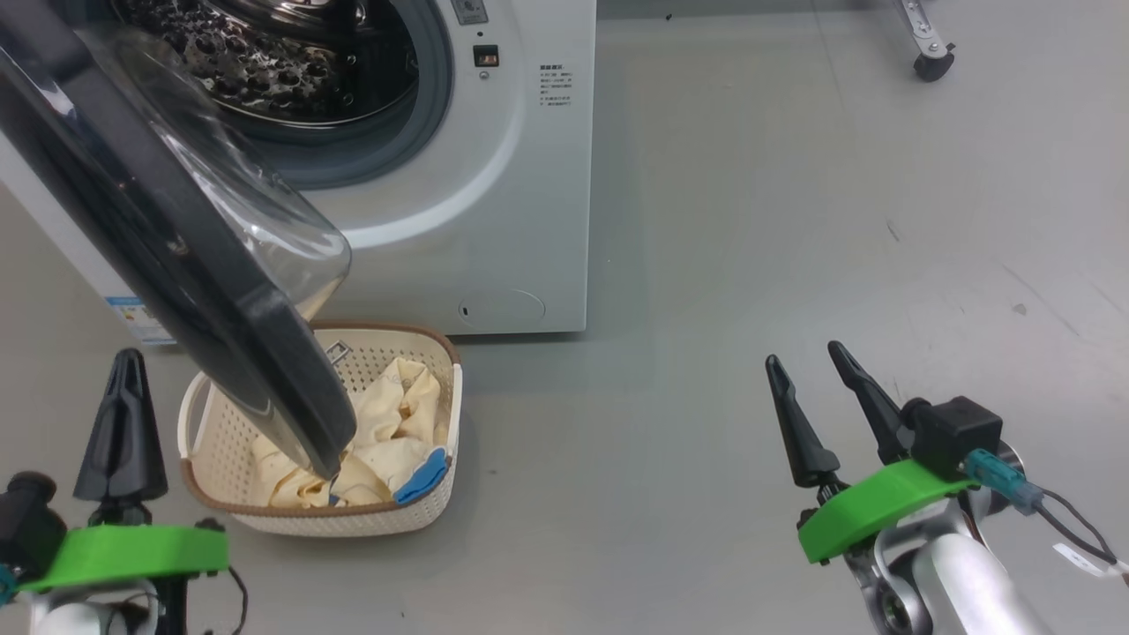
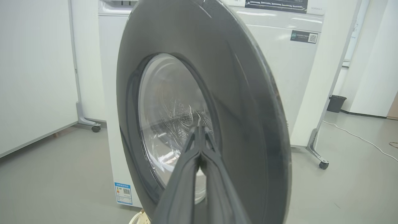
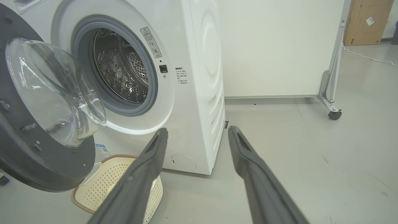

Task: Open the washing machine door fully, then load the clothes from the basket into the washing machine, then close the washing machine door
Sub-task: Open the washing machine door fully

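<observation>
step: swing washing machine door [image 1: 176,291] fully open | now: ajar, overhanging basket [image 1: 423,339] | left gripper [image 1: 129,357]: clenched, empty, lower left | right gripper [image 1: 805,354]: spread, lower right | advice: push inner rim toward frame left, steadily

A test lab, by the look: white partition panels on castors [image 3: 279,46], bare grey floor [image 1: 794,220], white front-loading washing machine [image 3: 202,77] standing before them.

The head view looks steeply down on the big white front-loading washing machine [image 1: 494,220], its open round black-framed glass door [image 1: 176,282] and the small cream perforated plastic basket [image 1: 353,525]; the left wrist view faces the door's outer side, close up; the right wrist view, set low, looks into the perforated steel drum [image 3: 121,68]; all three share washing machine and door.
</observation>
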